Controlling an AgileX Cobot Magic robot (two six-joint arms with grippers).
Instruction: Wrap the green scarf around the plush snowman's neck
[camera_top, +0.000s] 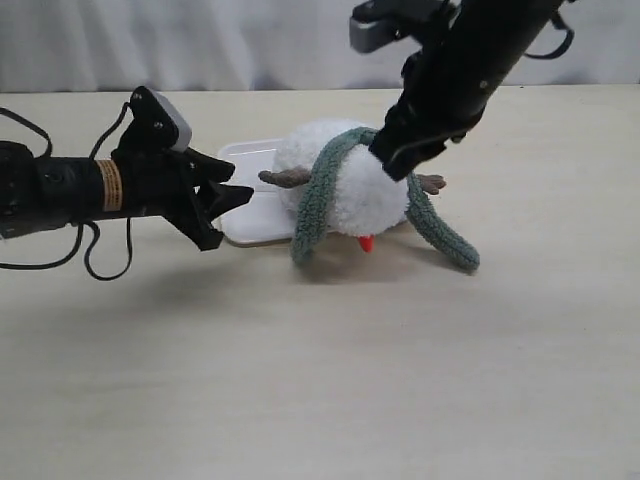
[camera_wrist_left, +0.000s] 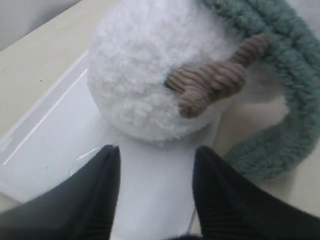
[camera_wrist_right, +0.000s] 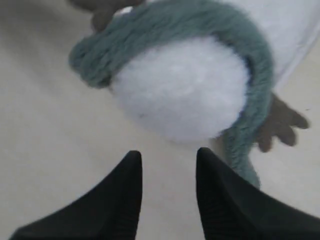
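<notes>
The plush snowman lies tipped over, its head ball toward the table's front and its orange nose pointing down. The green scarf is draped across the neck crease, and both ends hang to the table on either side. My left gripper stands open just left of the body ball, near a brown twig arm, with nothing between its fingers. My right gripper is open above the head ball, which the scarf rings.
A flat white tray lies under the snowman's body and beneath my left gripper. The other twig arm sticks out on the right. A pale curtain backs the beige table.
</notes>
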